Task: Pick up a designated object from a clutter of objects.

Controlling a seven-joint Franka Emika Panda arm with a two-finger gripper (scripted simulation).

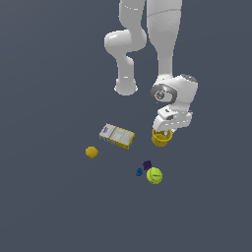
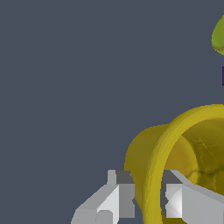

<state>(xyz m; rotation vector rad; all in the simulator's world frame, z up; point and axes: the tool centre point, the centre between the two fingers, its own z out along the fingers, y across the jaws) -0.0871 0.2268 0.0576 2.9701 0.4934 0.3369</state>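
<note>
The claw (image 2: 146, 199) pinched the yellow cup (image 2: 183, 162) across its thick rim — one finger inside, one outside — a light, stiff, likely slippery hold.

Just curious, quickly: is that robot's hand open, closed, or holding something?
Hand: closed on the rim of the yellow cup, one finger inside and one outside.

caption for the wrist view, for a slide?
Wrist view: gripper fingers straddle the thick rim of the yellow cup, one inside, one outside; yellow-green ball at frame edge.
</note>
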